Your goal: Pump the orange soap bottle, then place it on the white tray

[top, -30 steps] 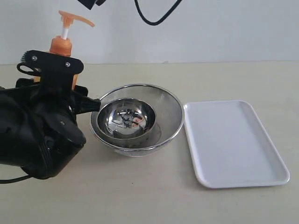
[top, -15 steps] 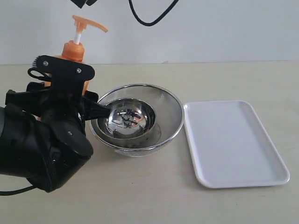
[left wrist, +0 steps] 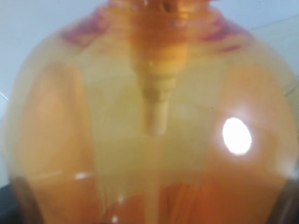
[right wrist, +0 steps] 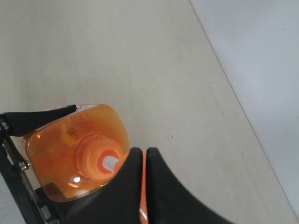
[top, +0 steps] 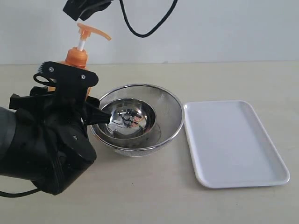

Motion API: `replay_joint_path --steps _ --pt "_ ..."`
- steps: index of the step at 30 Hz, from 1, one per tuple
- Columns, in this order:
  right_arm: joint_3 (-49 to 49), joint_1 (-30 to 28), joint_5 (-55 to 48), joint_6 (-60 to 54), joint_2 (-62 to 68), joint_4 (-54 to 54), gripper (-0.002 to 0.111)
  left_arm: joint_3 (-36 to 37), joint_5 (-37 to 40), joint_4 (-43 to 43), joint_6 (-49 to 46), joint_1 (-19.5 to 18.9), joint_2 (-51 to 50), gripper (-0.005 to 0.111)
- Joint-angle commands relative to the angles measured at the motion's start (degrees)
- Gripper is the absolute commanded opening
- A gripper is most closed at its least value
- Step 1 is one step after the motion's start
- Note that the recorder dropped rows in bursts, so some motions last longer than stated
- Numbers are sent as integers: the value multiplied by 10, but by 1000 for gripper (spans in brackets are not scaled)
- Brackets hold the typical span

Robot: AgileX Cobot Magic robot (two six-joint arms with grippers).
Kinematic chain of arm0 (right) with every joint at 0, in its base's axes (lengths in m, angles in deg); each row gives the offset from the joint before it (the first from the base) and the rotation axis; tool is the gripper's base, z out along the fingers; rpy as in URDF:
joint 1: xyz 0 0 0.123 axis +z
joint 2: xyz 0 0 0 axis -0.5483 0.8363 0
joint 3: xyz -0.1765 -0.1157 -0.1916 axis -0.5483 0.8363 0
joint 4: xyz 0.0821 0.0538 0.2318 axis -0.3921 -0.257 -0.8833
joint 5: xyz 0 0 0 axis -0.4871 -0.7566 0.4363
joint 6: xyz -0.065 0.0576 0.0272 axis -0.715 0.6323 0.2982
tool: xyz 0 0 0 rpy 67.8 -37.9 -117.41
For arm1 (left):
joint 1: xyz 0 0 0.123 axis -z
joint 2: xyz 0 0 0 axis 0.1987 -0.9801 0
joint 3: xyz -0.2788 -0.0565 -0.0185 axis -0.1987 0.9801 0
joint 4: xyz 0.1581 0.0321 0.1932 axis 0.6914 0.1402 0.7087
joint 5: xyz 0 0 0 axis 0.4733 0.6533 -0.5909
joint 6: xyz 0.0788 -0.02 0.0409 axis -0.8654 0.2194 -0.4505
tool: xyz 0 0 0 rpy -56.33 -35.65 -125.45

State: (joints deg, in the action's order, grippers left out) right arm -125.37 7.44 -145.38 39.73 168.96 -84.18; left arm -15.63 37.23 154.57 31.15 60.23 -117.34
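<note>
The orange soap bottle (top: 77, 57) stands upright at the left, its pump head (top: 93, 31) raised on the white stem. My left gripper (top: 77, 93) is shut on the bottle's body, which fills the left wrist view (left wrist: 149, 116). One black finger (top: 99, 114) reaches over the rim of the bowls. My right gripper (top: 86, 8) hangs just above the pump head, jaws shut. In the right wrist view its closed fingertips (right wrist: 145, 154) sit over the pump spout, beside the bottle's shoulder (right wrist: 60, 149). The white tray (top: 233, 140) lies flat at the right with nothing on it.
Two nested round steel bowls (top: 161, 100) sit in the middle, between the bottle and the tray. A black cable (top: 140, 32) hangs against the pale back wall. The bulky left arm (top: 42, 144) covers the front left of the table.
My left arm has carried the bottle to the right, up against the bowls. The right gripper has come down into view just above the pump head.
</note>
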Motion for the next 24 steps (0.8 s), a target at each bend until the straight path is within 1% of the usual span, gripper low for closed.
replay_joint_path --steps 1,24 --pt "-2 -2 -12 -4 12 -3 0 -1 41 23 -1 4 4 5" --pt "-2 -2 -45 -4 17 -19 0 -1 41 23 -1 4 4 5"
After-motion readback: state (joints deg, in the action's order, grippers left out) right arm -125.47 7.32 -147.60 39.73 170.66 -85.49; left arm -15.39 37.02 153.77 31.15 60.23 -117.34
